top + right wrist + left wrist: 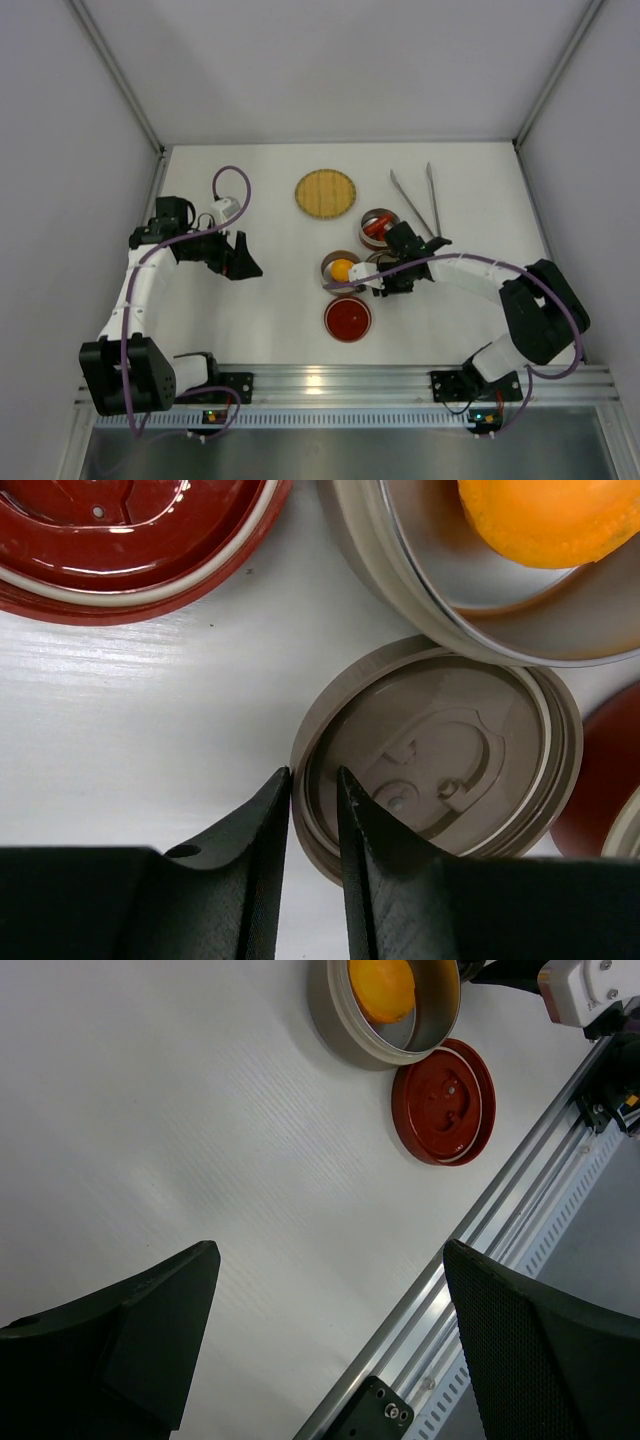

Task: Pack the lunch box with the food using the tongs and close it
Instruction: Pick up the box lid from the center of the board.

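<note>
Lidding step: right hand (pixel 313 777) pinching rim of taupe lid (pixel 440 770), left hand (pixel 330 1252) hanging wide apart. Next, likely: level lift onto tin (pixel 325 266) at 9 o'clock.

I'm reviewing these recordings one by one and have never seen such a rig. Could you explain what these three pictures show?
Two robot arms, the left arm and the right arm, are bolted at the near edge of a white table. One picture looks down from above. The other two come from a camera on each wrist.

On the table lie a woven plate, silver tongs, a first tin holding an orange piece, a second tin holding red pieces, a red lid and a beige lid.

The left end effector is open and holds nothing. The right end effector straddles the beige lid's rim. Whether it already grips the lid is unclear.
</note>
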You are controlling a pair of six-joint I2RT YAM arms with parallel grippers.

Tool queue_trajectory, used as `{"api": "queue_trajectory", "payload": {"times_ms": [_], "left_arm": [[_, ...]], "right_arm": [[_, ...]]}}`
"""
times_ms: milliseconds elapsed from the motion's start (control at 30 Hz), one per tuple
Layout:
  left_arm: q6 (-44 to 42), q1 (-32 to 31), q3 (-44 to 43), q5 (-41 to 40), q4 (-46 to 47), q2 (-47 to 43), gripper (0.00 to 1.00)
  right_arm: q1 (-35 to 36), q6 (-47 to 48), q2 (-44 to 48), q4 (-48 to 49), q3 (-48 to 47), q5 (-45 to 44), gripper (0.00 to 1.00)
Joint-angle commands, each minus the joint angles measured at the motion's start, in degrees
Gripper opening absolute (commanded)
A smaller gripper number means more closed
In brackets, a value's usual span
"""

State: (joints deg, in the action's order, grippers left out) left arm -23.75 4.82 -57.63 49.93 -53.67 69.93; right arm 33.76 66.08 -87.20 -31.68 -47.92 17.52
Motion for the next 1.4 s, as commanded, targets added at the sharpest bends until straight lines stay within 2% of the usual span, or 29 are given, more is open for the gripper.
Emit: {"api": "queue_trajectory", "payload": {"times_ms": [0, 233, 400, 500, 533, 600, 767, 967, 1133, 1233, 1367], "left_arm": [[-0.51, -0.07, -0.47, 1.75, 1.90, 0.12, 0.98], [-0.16, -0.07, -1.09, 1.84, 1.55, -0.32, 0.98], [-0.07, -0.07, -1.26, 1.75, 1.37, -0.67, 0.98], [-0.07, 0.01, -1.26, 1.66, 1.37, -0.67, 0.98], [-0.07, -0.07, -1.17, 1.57, 1.46, -0.76, 0.98], [0.02, 0.01, -1.35, 1.57, 1.37, -1.02, 0.98], [0.02, 0.01, -1.61, 2.27, 1.38, -1.38, 0.98], [-0.33, -0.07, -3.11, 3.50, 0.93, -3.22, 0.99], [0.45, 0.01, -3.46, 5.08, 3.21, -6.03, 0.98], [0.98, -0.07, -2.06, 7.98, 5.32, -9.54, 0.98], [0.90, -0.07, 1.45, 14.39, 13.56, -16.92, 0.98]], "right_arm": [[2.54, 0.63, 0.09, 0.57, 3.97, 0.06, 0.24], [3.16, -0.60, 2.03, 0.22, 6.43, -0.73, 0.22], [3.42, -1.31, -0.24, 0.22, 5.91, -0.91, 0.21], [3.60, -2.18, -2.18, -0.05, 5.30, -1.43, 0.16], [3.68, -2.88, -2.53, -0.39, 5.12, -1.52, 0.08], [3.68, -4.38, -2.28, -0.57, 4.51, -1.44, 0.00], [3.77, -10.97, 0.88, -5.57, 1.35, 0.32, 0.00], [3.51, -16.77, 10.98, -16.73, -6.12, 8.75, 0.00], [2.54, -23.17, 17.23, -23.68, -15.87, 18.41, 0.00], [1.49, -28.80, 20.30, -23.95, -20.27, 25.18, 0.00], [0.70, -34.61, 23.39, -21.67, -23.00, 31.69, 0.00]]}}
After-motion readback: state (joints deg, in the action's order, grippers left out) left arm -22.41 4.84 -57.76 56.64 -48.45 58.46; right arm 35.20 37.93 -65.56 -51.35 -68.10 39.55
